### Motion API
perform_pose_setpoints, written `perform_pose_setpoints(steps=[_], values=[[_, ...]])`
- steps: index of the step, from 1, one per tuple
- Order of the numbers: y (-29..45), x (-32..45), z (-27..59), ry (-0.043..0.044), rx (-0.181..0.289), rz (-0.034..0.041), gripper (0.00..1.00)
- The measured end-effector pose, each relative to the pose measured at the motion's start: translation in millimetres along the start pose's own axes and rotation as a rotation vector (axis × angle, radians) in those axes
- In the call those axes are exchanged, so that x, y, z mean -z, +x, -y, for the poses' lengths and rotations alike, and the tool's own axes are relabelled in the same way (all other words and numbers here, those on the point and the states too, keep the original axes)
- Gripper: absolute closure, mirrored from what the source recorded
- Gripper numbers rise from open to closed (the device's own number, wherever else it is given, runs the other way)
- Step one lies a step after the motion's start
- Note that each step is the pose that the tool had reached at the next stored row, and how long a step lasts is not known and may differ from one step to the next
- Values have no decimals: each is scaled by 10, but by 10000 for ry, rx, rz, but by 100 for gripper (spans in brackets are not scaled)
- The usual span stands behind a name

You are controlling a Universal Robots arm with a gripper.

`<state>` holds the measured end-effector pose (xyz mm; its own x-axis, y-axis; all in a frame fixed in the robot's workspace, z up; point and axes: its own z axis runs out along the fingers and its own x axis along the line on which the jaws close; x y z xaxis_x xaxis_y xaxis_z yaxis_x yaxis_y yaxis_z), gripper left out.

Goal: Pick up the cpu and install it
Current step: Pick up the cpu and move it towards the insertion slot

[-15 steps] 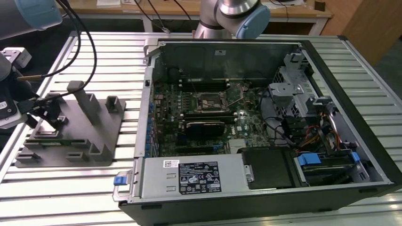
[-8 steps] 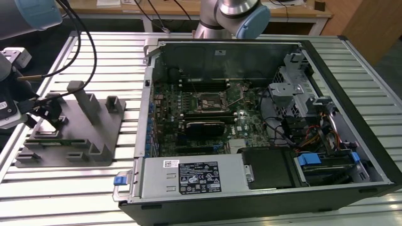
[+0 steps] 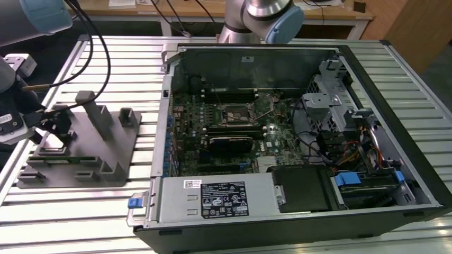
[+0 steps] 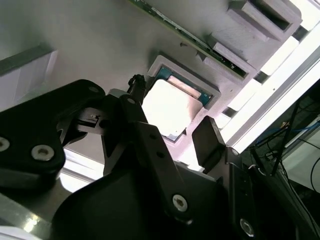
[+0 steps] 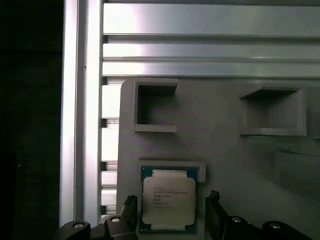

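The gripper (image 5: 172, 200) is part open over the cpu (image 5: 168, 201) and has hold of nothing. In the first wrist view its two black fingers (image 5: 214, 210) flank the cpu, one on each side. A strip of grey shows between each fingertip and the cpu's green edge, so neither finger touches it (how high the tips hang above it I cannot tell).

The cpu lies flat, metal lid up, in a shallow framed recess of the grey plate (image 5: 220, 150). The recess is close to the plate's edge and beside the ribbed metal table (image 5: 200, 50). Two square pockets (image 5: 155, 107) sit further along the same plate.

The second wrist view looks along the gripper (image 4: 172, 112) from close in and at a slant. There the cpu (image 4: 167, 107) glares white in its recess, with one fingertip (image 4: 136, 87) at one side of it and the other across from it.

In the exterior view the arm (image 3: 10, 106) comes in at the exterior view's left edge, about mid-height. Its gripper (image 3: 62, 132) points down at the grey plate (image 3: 106, 159), which lies on the table (image 3: 71, 211) in the left third of the frame and carries upright pegs (image 3: 95, 114). The open computer case (image 3: 254, 63) lies in the middle and right of the frame. The socket (image 3: 236, 112) on its green board is in the upper middle, well apart from the gripper.
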<state>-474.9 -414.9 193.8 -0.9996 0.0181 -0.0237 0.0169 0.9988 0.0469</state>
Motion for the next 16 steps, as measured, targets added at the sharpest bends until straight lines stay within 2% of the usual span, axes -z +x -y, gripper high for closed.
perform_pose_setpoints(steps=[16], values=[[13, -74, -37, 1, 0, -12, 35]])
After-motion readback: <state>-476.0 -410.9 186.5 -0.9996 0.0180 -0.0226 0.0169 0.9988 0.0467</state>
